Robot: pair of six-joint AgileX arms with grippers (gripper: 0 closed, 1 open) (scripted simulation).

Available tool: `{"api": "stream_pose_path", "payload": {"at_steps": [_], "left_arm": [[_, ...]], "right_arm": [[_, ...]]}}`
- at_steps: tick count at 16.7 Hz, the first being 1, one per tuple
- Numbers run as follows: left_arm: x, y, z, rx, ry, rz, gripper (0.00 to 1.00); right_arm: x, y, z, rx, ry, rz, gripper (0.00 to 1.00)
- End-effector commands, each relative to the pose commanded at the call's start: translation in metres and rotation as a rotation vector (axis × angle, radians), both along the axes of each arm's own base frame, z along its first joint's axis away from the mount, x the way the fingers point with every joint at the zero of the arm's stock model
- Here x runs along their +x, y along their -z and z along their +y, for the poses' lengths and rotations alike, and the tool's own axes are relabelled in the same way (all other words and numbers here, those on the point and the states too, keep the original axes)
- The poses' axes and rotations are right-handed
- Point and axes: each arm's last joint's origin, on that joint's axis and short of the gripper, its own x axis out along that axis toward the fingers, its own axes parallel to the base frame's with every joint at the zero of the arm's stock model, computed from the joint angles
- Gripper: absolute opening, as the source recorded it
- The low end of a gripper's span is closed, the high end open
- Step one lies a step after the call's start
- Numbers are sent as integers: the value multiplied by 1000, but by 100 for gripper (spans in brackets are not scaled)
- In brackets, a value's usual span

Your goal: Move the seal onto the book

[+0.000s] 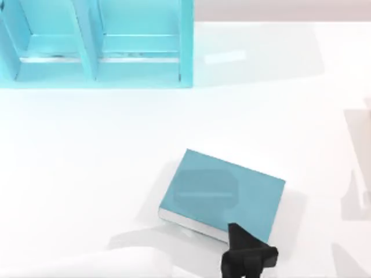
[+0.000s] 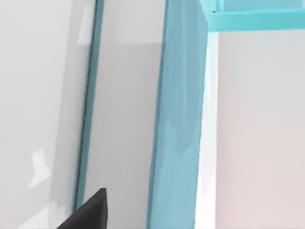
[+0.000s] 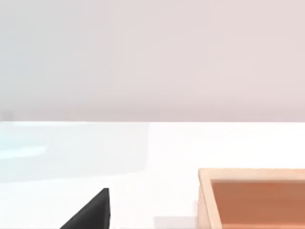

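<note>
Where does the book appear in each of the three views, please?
Top view: the book lies flat at lower centre, with the left gripper at its lower edge.
Left wrist view: the book runs through the middle, seen close and edge-on.
Right wrist view: table and an orange-brown box.
Shared landmark: the teal shelf, also in the left wrist view.
</note>
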Motion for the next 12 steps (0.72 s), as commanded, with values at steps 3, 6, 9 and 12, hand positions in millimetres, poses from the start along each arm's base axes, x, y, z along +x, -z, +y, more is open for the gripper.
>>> {"api": "stream_pose_path", "payload": {"at_steps": [3,6,9,12], "left_arm": [[-19,-12,3,-12,-2,-21,100],[-31,-20,5,-28,-1,-36,100],[-33,-22,5,-31,-1,-39,100],[-31,-22,5,-31,-5,-40,100]], "right_arm": [[0,0,0,0,0,0,100],[0,0,0,0,0,0,100],[0,0,0,0,0,0,100],[0,0,0,0,0,0,100]]}}
